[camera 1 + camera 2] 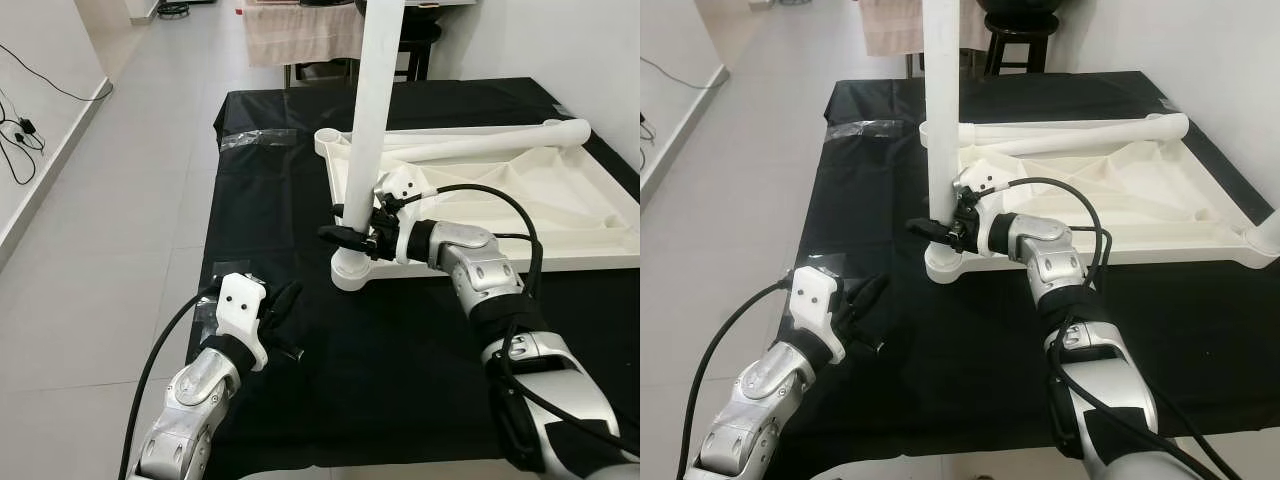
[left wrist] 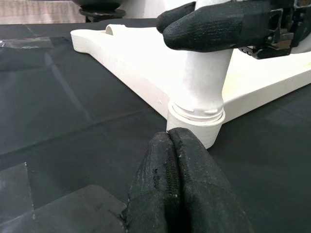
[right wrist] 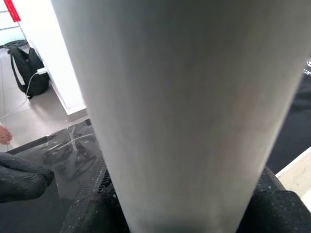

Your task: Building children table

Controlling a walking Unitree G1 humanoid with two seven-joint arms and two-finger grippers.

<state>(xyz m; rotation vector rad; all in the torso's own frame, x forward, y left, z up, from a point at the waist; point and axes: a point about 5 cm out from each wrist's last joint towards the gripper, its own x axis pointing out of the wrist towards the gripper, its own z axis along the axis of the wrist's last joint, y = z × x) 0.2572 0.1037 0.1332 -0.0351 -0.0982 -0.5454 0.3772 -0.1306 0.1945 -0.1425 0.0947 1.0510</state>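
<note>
A white children's table top (image 1: 560, 200) lies upside down on a black cloth (image 1: 400, 350). A white table leg (image 1: 375, 120) stands upright in the socket at the top's near left corner (image 1: 352, 270). My right gripper (image 1: 352, 238) is shut on this leg just above the socket; the leg (image 3: 180, 111) stands close between its fingers in the right wrist view. More loose white legs (image 1: 480, 140) lie across the far side of the top. My left gripper (image 1: 282, 305) rests shut on the cloth, left of and nearer than the socket (image 2: 197, 116), with nothing in it.
A strip of clear tape lies on the cloth's far left. Grey tiled floor (image 1: 120, 220) runs along the left, with cables (image 1: 20, 130) by the wall. A stool (image 1: 1020, 30) and a draped cloth (image 1: 300, 30) stand beyond the far edge.
</note>
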